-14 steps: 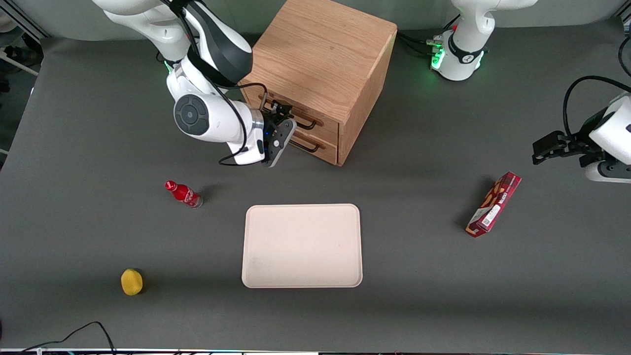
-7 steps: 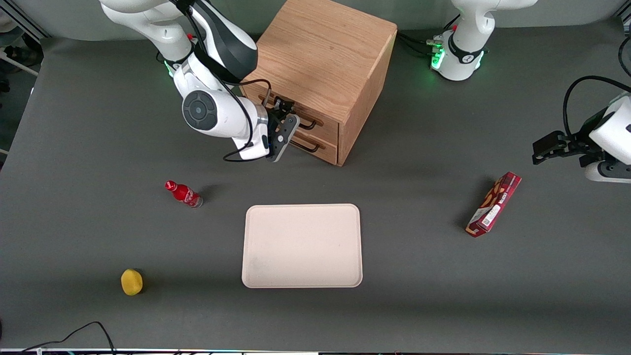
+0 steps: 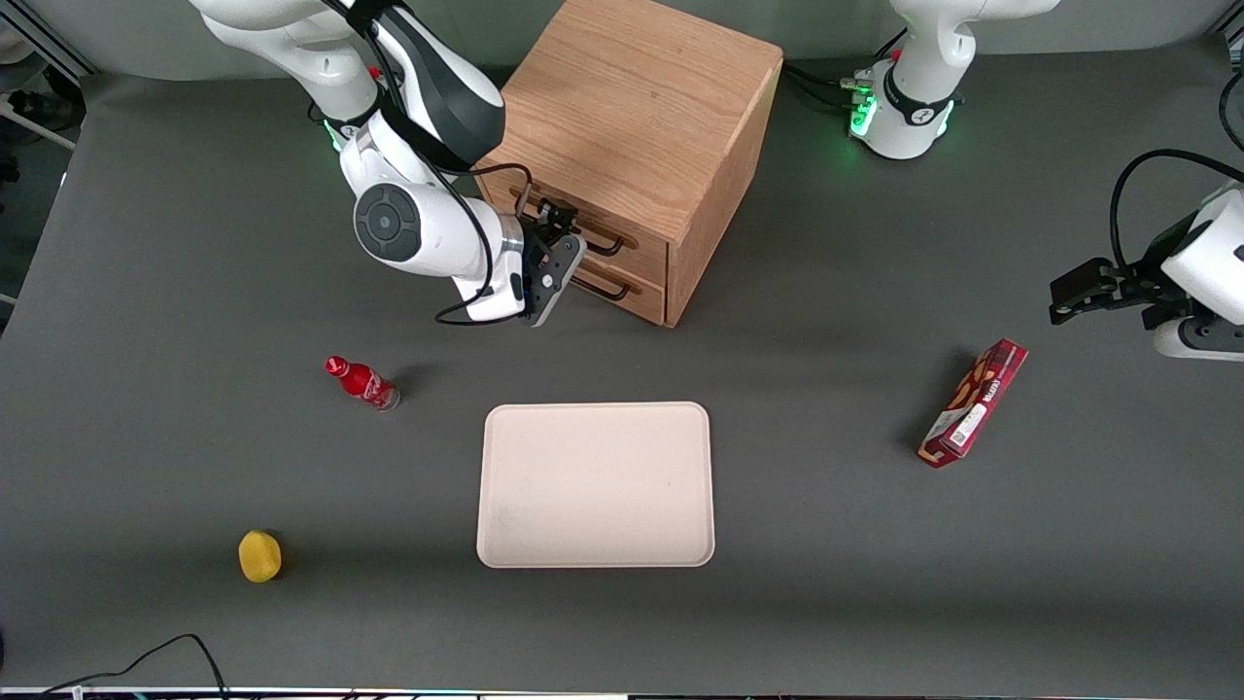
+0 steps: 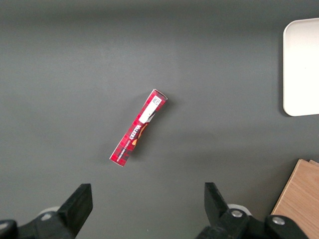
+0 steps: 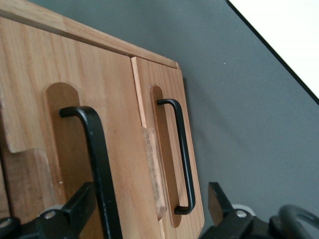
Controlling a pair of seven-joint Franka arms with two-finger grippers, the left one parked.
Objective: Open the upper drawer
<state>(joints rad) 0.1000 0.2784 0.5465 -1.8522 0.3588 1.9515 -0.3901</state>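
The oak cabinet point(image 3: 632, 107) stands at the back of the table with its two drawers facing the working arm's end. The upper drawer point(image 3: 641, 238) has a light wood front and a thin black bar handle point(image 3: 607, 243); it looks closed in the front view. My gripper point(image 3: 567, 251) is right in front of the drawer fronts, level with the upper handle. In the right wrist view the gripper point(image 5: 149, 209) is open. The upper handle point(image 5: 97, 164) lies between the fingertips point(image 5: 79, 204), close to one of them. The bottom drawer's handle point(image 5: 182, 154) is beside it.
A white tray point(image 3: 595, 484) lies nearer the front camera than the cabinet. A red bottle point(image 3: 362, 382) and a yellow object point(image 3: 259, 555) lie toward the working arm's end. A red box point(image 3: 974, 402) lies toward the parked arm's end and shows in the left wrist view point(image 4: 138, 128).
My gripper has hardly moved. The drawers look unchanged.
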